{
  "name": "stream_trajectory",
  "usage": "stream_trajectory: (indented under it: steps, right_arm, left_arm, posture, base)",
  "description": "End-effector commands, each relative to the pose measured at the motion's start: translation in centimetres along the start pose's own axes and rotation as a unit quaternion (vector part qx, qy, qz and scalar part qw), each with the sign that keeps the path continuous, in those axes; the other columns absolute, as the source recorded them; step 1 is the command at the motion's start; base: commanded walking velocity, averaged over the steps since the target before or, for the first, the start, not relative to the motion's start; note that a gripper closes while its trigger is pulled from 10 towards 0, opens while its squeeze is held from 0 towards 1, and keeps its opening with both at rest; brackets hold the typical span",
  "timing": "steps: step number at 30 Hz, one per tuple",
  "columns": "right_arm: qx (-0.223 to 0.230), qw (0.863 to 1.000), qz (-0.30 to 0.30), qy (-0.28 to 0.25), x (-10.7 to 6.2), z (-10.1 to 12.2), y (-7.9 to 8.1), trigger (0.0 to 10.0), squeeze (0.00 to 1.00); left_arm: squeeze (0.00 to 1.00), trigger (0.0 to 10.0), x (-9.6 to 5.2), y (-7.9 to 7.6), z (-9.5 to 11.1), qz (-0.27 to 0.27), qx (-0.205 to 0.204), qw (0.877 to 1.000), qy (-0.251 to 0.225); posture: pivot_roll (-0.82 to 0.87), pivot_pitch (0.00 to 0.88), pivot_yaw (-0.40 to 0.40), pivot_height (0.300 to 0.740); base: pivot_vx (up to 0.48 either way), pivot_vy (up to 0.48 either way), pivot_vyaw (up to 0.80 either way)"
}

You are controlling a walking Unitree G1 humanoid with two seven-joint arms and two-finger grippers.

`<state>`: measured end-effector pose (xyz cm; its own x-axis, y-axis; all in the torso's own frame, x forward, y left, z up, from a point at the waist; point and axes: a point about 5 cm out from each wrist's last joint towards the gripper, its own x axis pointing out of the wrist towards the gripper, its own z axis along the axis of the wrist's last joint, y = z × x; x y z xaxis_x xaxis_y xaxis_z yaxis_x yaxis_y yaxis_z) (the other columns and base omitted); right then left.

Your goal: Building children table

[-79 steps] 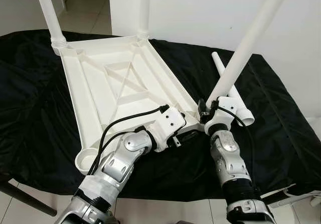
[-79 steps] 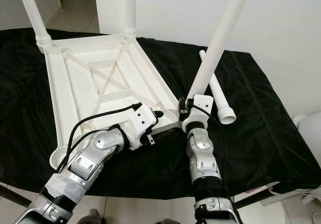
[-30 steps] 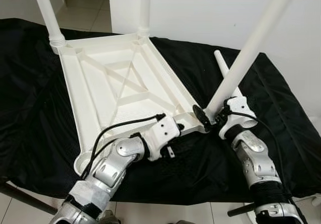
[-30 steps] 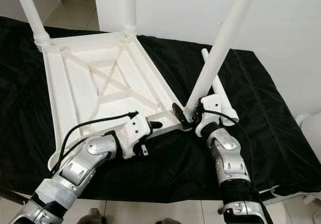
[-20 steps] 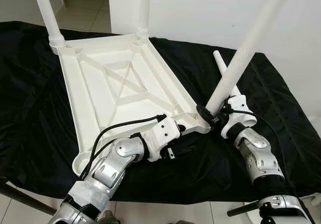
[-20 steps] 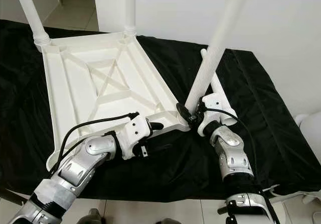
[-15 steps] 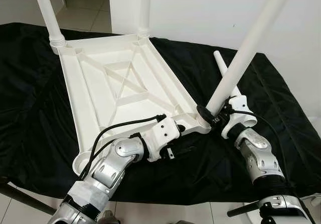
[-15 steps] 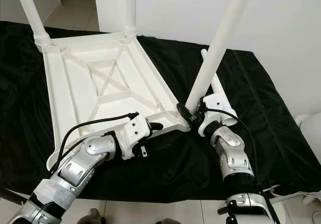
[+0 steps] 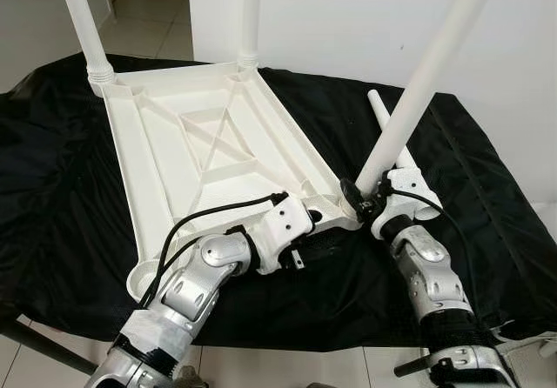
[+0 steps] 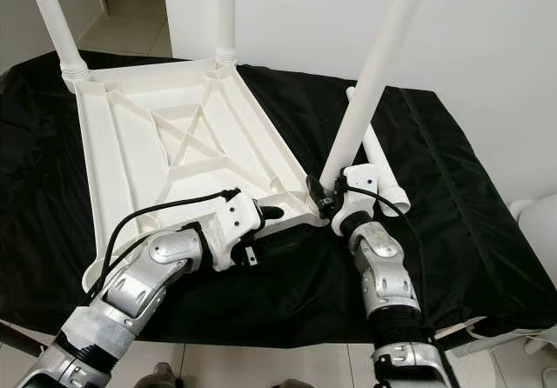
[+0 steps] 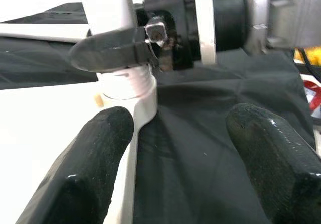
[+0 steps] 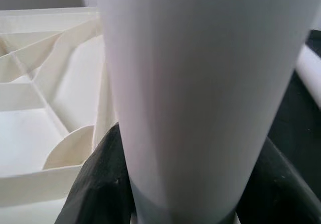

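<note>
Right claw: closed around the base of the third leg, its two black fingers pressed to either side of the white tube, just above the threaded collar where the leg meets the near right corner socket of the tabletop. The leg stands tilted, leaning up and away to the right, so I judge it not yet seated square.

Left claw: spread wide and holding nothing. One finger lies against the tabletop's near edge beside that same corner; the other is over the black cloth.

Tabletop: upside down on the cloth-covered counter, ribbed underside up. Two legs already stand upright at the far corners, far left leg and far right leg. A fourth leg lies loose on the cloth just behind the right claw. The near left corner socket is open.

Handling, as I judge it: the parts look like hollow moulded plastic, light, stiff and smooth. The tube is likely slippery under the pads, so I would keep the grip low, near the collar, where the long lever of the leg works least against me. The tabletop seems light enough to slide or twist on the cloth; bracing its edge with my left claw seems wise.
</note>
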<state>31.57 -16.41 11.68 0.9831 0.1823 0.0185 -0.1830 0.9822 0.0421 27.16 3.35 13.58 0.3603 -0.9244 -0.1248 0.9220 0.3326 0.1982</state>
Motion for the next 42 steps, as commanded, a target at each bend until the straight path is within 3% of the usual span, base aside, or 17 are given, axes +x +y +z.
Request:
stream_trajectory:
  steps: [1,10,13,18,19,32,33,34,35,38,42]
  right_arm:
    - [0.007,0.994,-0.095,0.045,-0.6,-1.7,-0.4,10.0,0.0]
    - [0.044,0.975,-0.212,0.039,-1.2,-1.7,1.1,10.0,0.0]
    - [0.063,0.975,-0.211,0.024,-1.1,-1.2,2.2,10.0,0.0]
    - [0.057,0.978,-0.199,0.015,-1.1,-0.8,2.3,10.0,0.0]
    - [0.056,0.978,-0.198,0.007,-1.3,-0.6,2.0,10.0,1.0]
    - [0.04,0.977,-0.21,-0.02,-3.2,-0.2,1.5,10.0,1.0]
    - [0.037,0.978,-0.206,-0.024,-3.6,-0.2,1.5,10.0,0.74]
    - [0.037,0.978,-0.206,-0.024,-3.6,-0.2,1.5,10.0,0.74]
    - [0.038,0.979,-0.199,-0.028,-4.1,-0.3,1.7,10.0,0.0]
    - [0.034,0.983,-0.18,-0.019,-5.3,-0.9,2.3,10.0,0.0]
    - [0.033,0.984,-0.173,-0.015,-5.9,-1.2,2.4,10.0,0.0]
  left_arm:
    - [0.0,10.0,0.1,1.4,0.2,0.074,-0.006,0.997,-0.003]
    - [0.0,10.0,0.2,2.5,0.2,0.115,-0.027,0.993,0.001]
    - [0.0,10.0,0.3,3.0,0.5,0.131,-0.052,0.99,-0.009]
    - [0.0,10.0,0.4,3.0,0.6,0.131,-0.058,0.99,-0.01]
    - [0.0,10.0,0.4,3.1,0.6,0.13,-0.057,0.99,-0.009]
    - [0.0,10.0,0.3,3.9,0.7,0.154,-0.064,0.986,-0.013]
    - [0.0,10.0,0.3,4.1,0.8,0.161,-0.066,0.985,-0.014]
    - [0.0,10.0,0.3,4.1,0.8,0.161,-0.066,0.985,-0.014]
    - [0.0,10.0,0.3,4.5,1.0,0.173,-0.07,0.982,-0.018]
    - [0.0,10.0,0.1,5.9,1.4,0.222,-0.085,0.971,-0.021]
    - [0.0,10.0,-0.2,6.8,1.4,0.251,-0.086,0.964,-0.017]
  posture:
    - [0.06,0.0,-0.085,0.74]
    - [0.06,0.0,-0.089,0.74]
    - [0.05,0.0,-0.08,0.74]
    - [0.04,0.0,-0.077,0.74]
    - [0.04,0.0,-0.076,0.74]
    - [0.04,0.0,-0.081,0.74]
    - [0.04,0.0,-0.081,0.74]
    - [0.04,0.0,-0.081,0.74]
    - [0.04,0.0,-0.08,0.74]
    - [0.04,0.0,-0.078,0.74]
    - [0.04,0.0,-0.077,0.74]
  base:
    - [0.0,0.0,0.0]
    - [0.0,0.0,0.0]
    - [0.0,0.0,0.0]
    - [0.0,0.0,0.0]
    - [0.0,0.0,0.0]
    - [0.0,0.0,0.0]
    - [0.0,0.0,0.0]
    - [0.0,0.0,0.0]
    - [0.0,0.0,0.0]
    - [0.0,0.0,0.0]
    - [0.0,0.0,0.0]
